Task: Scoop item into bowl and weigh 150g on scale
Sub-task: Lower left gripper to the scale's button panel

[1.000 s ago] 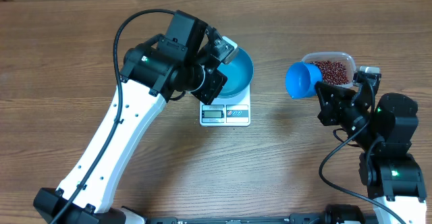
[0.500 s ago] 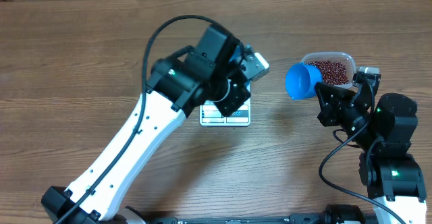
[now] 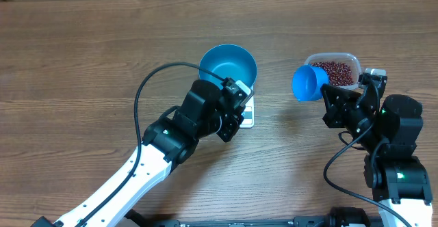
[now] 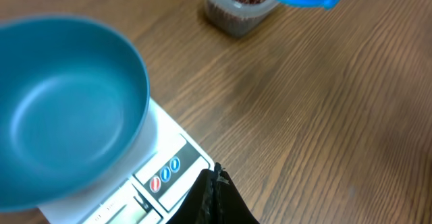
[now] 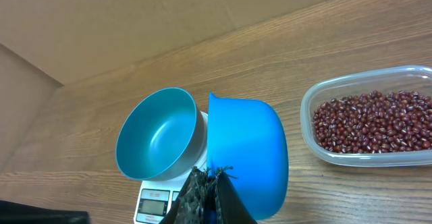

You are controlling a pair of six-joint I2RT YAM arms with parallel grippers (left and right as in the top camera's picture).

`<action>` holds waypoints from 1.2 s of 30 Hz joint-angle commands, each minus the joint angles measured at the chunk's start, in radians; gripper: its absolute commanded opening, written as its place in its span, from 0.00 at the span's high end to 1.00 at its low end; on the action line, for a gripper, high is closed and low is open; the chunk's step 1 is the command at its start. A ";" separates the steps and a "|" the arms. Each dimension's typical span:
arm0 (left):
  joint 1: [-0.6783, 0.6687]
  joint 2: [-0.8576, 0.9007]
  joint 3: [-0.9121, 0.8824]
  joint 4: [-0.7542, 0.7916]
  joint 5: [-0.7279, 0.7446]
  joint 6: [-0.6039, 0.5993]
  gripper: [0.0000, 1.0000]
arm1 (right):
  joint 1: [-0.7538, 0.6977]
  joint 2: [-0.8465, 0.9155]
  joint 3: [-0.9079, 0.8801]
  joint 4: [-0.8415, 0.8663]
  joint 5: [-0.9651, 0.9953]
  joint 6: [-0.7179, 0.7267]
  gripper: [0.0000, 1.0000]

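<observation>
The blue bowl [image 3: 228, 66] stands empty on the white scale [image 3: 248, 112]. My left gripper [image 3: 238, 105] hovers shut and empty over the scale's front right corner; in the left wrist view its tips [image 4: 214, 175] sit just right of the scale's buttons [image 4: 165, 173], with the bowl [image 4: 67, 109] at left. My right gripper [image 5: 214, 177] is shut on the handle of a small blue scoop [image 5: 246, 153], which is held between the bowl [image 5: 158, 133] and the clear tub. The beans [image 5: 374, 123] partly fill that tub [image 3: 334, 70]. No beans are visible in the scoop [image 3: 309, 82].
The left arm [image 3: 171, 135] lies across the table from the front left, covering most of the scale. The right arm's base [image 3: 397, 152] stands at the right front. Bare wooden tabletop [image 3: 82, 49] stretches to the left and along the back.
My left arm has swung off the bowl and pulled back toward the front, uncovering the bowl and covering most of the scale. The right arm and scoop have barely moved.
</observation>
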 commanded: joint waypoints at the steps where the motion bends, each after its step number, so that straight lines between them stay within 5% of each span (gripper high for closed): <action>1: -0.002 0.034 -0.034 0.024 0.001 -0.067 0.96 | -0.004 -0.008 0.021 0.009 0.010 -0.004 0.96; 13: -0.007 0.180 -0.034 0.068 0.115 -0.057 0.96 | -0.004 -0.008 0.021 0.009 0.010 -0.004 0.96; 22: -0.010 0.203 -0.035 0.125 -0.133 0.014 0.96 | -0.004 0.019 0.021 0.002 0.010 -0.004 0.96; 36: -0.013 0.358 -0.032 0.138 -0.176 0.072 0.96 | -0.004 0.043 0.021 0.008 0.009 -0.003 0.96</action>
